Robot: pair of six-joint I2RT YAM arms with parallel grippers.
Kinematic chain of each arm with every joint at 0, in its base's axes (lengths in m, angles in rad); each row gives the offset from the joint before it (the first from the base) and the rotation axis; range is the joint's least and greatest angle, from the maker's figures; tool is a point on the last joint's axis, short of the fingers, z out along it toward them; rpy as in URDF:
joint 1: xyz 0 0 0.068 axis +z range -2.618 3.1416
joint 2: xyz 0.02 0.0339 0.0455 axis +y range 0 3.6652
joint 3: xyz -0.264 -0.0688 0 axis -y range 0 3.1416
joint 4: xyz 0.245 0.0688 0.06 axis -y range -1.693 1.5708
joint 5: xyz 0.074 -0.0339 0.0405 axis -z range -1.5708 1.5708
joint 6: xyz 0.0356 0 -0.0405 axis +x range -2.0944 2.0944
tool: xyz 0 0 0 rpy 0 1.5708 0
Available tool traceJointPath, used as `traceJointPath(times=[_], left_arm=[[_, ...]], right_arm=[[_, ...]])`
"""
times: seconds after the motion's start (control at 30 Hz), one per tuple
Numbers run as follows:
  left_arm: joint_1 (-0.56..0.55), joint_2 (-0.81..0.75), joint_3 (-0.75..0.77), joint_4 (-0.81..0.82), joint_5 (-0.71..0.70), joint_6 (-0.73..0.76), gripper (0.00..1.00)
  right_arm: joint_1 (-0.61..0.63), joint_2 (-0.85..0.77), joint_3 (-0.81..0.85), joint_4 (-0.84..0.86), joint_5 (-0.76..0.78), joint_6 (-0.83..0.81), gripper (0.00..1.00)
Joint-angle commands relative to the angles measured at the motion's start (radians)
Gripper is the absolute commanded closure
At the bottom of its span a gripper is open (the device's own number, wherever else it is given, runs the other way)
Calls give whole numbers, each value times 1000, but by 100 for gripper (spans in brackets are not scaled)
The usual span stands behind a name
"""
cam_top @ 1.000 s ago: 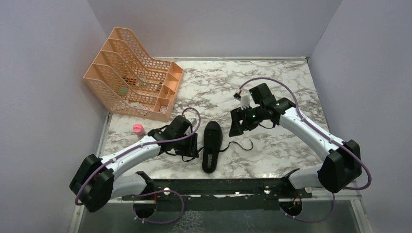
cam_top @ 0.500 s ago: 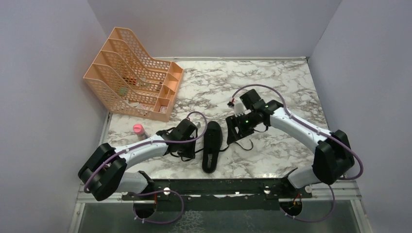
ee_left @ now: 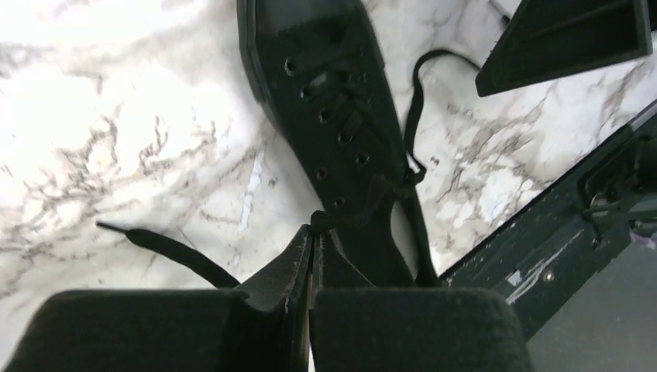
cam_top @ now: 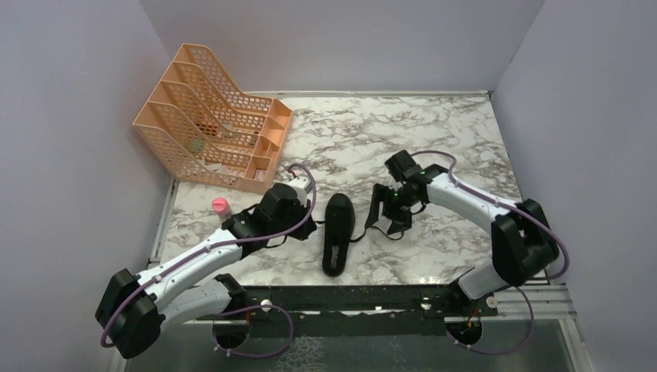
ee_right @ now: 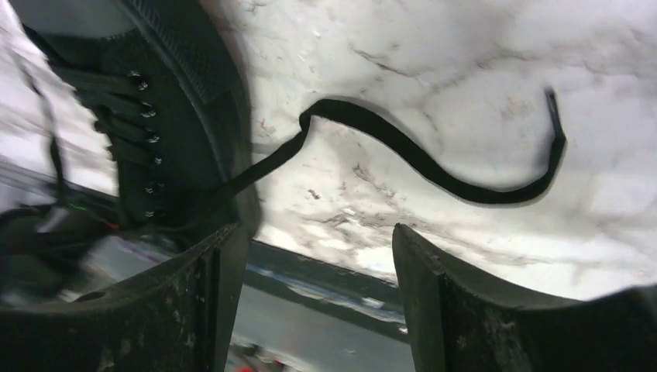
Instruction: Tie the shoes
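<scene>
Top external view first, Ben. Where is the shoe [cam_top: 335, 236]?

It lies flat in the middle of the table [cam_top: 449, 139], Mia, near the arms. Its toe points to the far side. The left gripper [cam_top: 308, 225] is just beside it on the left. The right gripper [cam_top: 385, 215] is close on the right. I think one arm sits on each side so each can take one string.

What else is there?

An orange rack [cam_top: 217, 132] stands far to the left. A little pink thing [cam_top: 221, 206] sits near it. Both are well away from the shoe.

Now the left wrist view. What is that gripper doing?

Its fingers [ee_left: 287, 263] are squeezed tight together. They pinch the left lace [ee_left: 166, 252] partway along, out to the left of the shoe. The loose end trails on the table to the left. I think it holds the string up so it can pull it across.

And the right wrist view?

That gripper is spread wide and holds nothing. Its fingers [ee_right: 201, 310] stand apart. The right lace [ee_right: 418, 159] curls on the table past them, not touched. I think it waits open so it can come down and grab that string. No knot is made yet.
</scene>
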Motion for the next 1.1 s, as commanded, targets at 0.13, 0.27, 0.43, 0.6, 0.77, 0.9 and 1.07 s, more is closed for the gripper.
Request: traceJointPath(times=[0.13, 0.27, 0.43, 0.6, 0.77, 0.9, 1.07], left_arm=[[-3, -117, -91, 277, -62, 86, 100], [-3, -89, -108, 363, -29, 98, 100], [-3, -40, -95, 411, 26, 131, 100], [-3, 11, -44, 381, 35, 158, 100], [-3, -8, -43, 374, 32, 157, 100], [-3, -38, -50, 359, 42, 175, 100], [-3, -45, -63, 360, 56, 190, 100]], right_arm=[[-41, -100, -102, 5, 4, 748, 29], [-41, 12, -39, -109, 39, 875, 33], [-50, -5, -110, -18, 101, 1028, 37], [-76, -28, -100, -56, 203, 998, 36], [-92, -19, -166, -45, 224, 1052, 37], [-92, 11, -177, -27, 223, 1086, 41], [-93, 7, -181, -2, 287, 1092, 70]])
